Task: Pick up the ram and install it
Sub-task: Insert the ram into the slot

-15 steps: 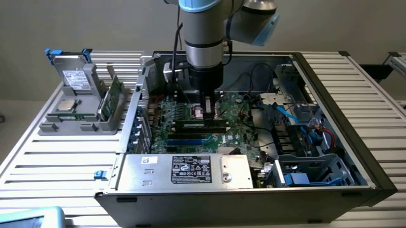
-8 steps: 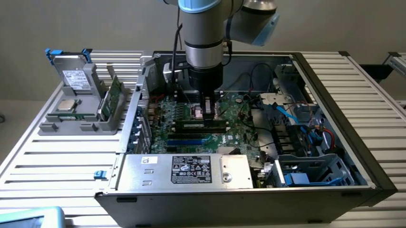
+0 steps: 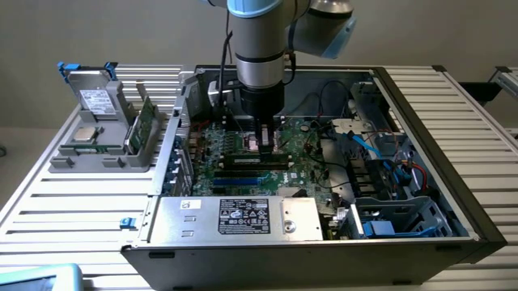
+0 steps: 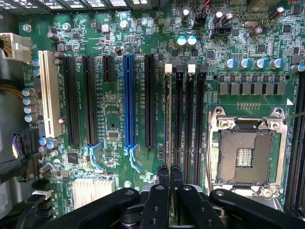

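The ram [image 4: 168, 119] is seen edge-on as a thin strip standing in the memory slot nearest the long black expansion slots. In the exterior view the ram [image 3: 252, 160] is a dark stick lying across the green motherboard [image 3: 218, 170]. My gripper [image 4: 170, 172] reaches straight down into the open computer case [image 3: 453, 151]. Its two black fingertips are closed on the ram's upper edge near its middle. In the exterior view the gripper [image 3: 265, 151] sits just above that stick.
Three empty memory slots [image 4: 190, 124] and an open processor socket [image 4: 245, 155] lie beside the ram. A grey rack [image 3: 97, 160] at the exterior view's left holds a labelled drive [image 3: 99, 100], a silver chip [image 3: 85, 134] and a green board stick [image 3: 148, 124]. Cables [image 3: 364, 145] and a power supply [image 3: 242, 218] crowd the case.
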`<state>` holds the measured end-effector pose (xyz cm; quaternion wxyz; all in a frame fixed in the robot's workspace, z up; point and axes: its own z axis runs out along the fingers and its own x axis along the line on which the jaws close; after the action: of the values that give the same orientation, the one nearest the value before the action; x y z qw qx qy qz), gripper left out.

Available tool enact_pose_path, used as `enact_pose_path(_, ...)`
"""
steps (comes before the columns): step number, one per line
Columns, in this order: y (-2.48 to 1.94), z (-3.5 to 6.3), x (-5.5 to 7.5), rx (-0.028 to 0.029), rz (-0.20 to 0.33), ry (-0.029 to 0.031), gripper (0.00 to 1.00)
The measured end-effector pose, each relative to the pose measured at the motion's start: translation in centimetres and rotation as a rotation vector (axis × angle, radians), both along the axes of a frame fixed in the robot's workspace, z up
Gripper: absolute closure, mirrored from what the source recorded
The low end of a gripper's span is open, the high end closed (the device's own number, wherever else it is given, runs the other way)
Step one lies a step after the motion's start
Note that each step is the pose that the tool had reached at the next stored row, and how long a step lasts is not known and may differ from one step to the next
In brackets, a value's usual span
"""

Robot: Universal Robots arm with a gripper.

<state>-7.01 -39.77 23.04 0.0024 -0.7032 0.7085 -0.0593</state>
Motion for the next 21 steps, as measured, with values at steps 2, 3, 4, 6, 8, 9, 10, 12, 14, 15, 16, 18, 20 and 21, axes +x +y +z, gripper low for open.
enact_pose_path(2, 0.00, -0.07, 0.00, 0.0002, -0.001, -0.0003, 0.87)
enact_pose_path(3, 0.00, -0.11, 0.00, 0.0002, -0.001, -0.0003, 0.87)
enact_pose_path(4, -0.01, -0.13, -0.02, 0.0000, -0.001, -0.0002, 0.87)
enact_pose_path(6, -0.01, -0.17, -0.06, 0.0000, -0.002, -0.0004, 0.87)
enact_pose_path(8, -0.01, -0.20, -0.07, -0.0001, -0.002, -0.0005, 0.87)
enact_pose_path(9, -0.01, -0.23, -0.07, 0.0000, -0.001, -0.0007, 0.87)
enact_pose_path(10, 0.00, -0.27, -0.07, 0.0002, -0.001, -0.0010, 0.87)
enact_pose_path(12, 0.00, -0.35, -0.07, 0.0000, -0.002, -0.0014, 0.87)
enact_pose_path(14, -0.01, -0.42, -0.07, 0.0000, -0.002, -0.0019, 0.87)
enact_pose_path(15, -0.01, -0.44, -0.08, -0.0001, -0.002, -0.0021, 0.87)
enact_pose_path(16, -0.01, -0.45, -0.08, -0.0003, -0.002, -0.0024, 0.87)
enact_pose_path(18, -0.01, -0.46, -0.09, -0.0004, -0.002, -0.0026, 0.87)
enact_pose_path(20, 0.00, -0.46, -0.09, -0.0002, -0.002, -0.0027, 0.86)
enact_pose_path(21, 0.00, -0.46, -0.09, -0.0002, -0.002, -0.0027, 0.86)
